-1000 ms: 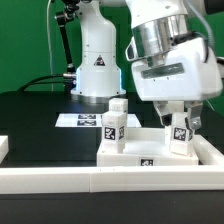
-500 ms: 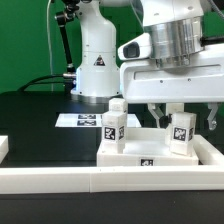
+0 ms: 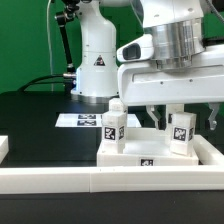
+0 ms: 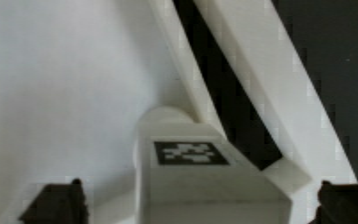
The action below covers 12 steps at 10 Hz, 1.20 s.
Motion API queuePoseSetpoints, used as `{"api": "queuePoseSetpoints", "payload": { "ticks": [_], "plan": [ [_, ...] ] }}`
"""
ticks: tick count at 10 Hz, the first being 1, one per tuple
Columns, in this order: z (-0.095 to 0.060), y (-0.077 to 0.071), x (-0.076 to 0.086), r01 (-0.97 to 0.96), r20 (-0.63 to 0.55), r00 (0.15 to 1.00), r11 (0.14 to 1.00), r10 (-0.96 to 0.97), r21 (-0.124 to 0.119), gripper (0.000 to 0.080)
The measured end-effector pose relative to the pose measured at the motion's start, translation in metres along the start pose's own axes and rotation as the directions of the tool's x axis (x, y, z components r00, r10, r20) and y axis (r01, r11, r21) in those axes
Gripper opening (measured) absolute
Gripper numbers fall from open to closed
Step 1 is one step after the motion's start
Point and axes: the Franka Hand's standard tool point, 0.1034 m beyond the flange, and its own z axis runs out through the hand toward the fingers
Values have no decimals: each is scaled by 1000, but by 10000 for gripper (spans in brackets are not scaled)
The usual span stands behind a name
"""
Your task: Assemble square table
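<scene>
The square table top lies white and rimmed at the front right of the black surface, with tags on its edge. A tagged white leg stands upright on its left part, with another leg just behind it. A third leg stands on its right part. My gripper hangs over this right leg, open, with the fingers spread wide on either side and not touching it. In the wrist view the leg shows its tag between my gripper's dark fingertips.
The marker board lies flat behind the table top. A long white rail edges the front of the black surface. The arm's white base stands at the back. A small white piece sits at the exterior view's left edge.
My gripper was down around the right leg one second ago. It has since stayed open and shifted slightly sideways, leaving the leg standing on the top. The last half second shows almost no motion.
</scene>
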Motion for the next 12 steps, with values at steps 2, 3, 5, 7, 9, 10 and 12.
{"api": "queuePoseSetpoints", "payload": {
  "ticks": [2,3,5,7,9,10,12],
  "plan": [
    [0,1,0,-1,0,1000,1000,1,0,532],
    [0,1,0,-1,0,1000,1000,1,0,349],
    [0,1,0,-1,0,1000,1000,1,-1,290],
    [1,1,0,-34,1,999,999,34,0,290],
    [1,1,0,-74,1,997,997,74,0,290],
    [1,1,0,-144,1,990,990,144,2,290],
    [3,0,-1,-387,-10,922,922,387,28,290]
  ]
}}
